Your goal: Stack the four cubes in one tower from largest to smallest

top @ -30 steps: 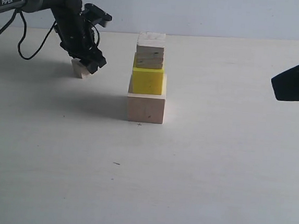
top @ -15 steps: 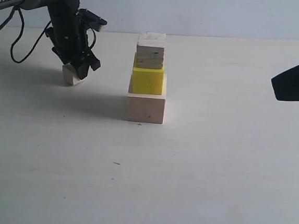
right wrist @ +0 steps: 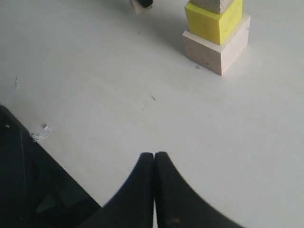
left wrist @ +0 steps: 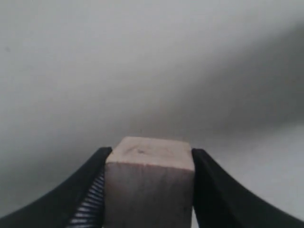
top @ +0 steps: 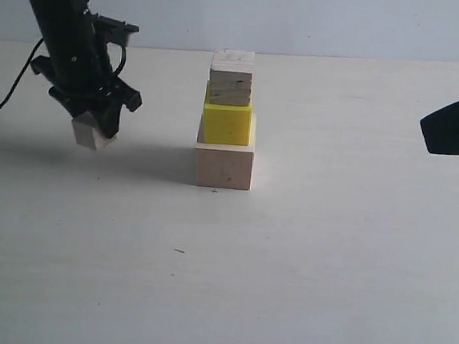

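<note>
Three cubes stand stacked at mid-table: a large pale cube at the bottom, a yellow cube on it, and a grained light-wood cube on top. Left of the stack, my left gripper is shut on the tiny pale cube, which looks to hang just above the table. In the left wrist view the tiny cube fills the gap between both fingers. My right gripper is shut and empty, far from the stack at the right edge.
The tower's large cube and yellow cube show in the right wrist view, with a small pen mark and paper scraps on the white table. A black cable trails from the left arm.
My left gripper has travelled left and toward the front of the exterior view, carrying the tiny cube away from the stack. The stack and the right gripper have not moved.
</note>
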You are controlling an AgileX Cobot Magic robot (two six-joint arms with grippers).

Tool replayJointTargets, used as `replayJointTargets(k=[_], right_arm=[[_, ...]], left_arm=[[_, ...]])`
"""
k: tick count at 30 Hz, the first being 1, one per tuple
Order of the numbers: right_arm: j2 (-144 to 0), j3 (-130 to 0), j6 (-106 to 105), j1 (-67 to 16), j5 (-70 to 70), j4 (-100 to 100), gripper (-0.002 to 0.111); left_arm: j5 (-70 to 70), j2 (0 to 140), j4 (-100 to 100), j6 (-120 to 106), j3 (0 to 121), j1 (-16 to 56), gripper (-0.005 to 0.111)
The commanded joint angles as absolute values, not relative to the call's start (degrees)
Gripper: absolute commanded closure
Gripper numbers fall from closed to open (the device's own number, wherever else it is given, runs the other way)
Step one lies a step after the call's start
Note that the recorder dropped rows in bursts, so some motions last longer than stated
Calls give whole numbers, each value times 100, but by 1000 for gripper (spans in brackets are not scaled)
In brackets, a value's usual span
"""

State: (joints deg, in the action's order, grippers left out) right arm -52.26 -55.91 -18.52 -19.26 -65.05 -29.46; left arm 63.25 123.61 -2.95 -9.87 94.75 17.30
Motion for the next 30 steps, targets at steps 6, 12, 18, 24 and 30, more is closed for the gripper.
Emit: replayJointTargets(k=[6, 12, 18, 24, 30], right_arm=[[-5196, -5576, -1910, -1933, -6431, -2930, 108], [-5196, -5576, -1910, -1933, -6443, -2930, 108], [-5196, -5576, -1910, -1933, -6443, -2930, 108], [-5196, -5576, -1910, -1933, -6443, -2930, 108], [-5196, -5576, -1910, -1933, -6443, -2930, 108]], left_arm=[[5587, 11495, -429, -536, 7587, 1723, 107], [5301, 11441, -439, -377, 7282, 1723, 107], [5282, 11441, -439, -377, 7268, 1723, 104], [5362, 11441, -476, -377, 7268, 1723, 60], [5408, 11441, -488, -104, 7268, 1723, 42]])
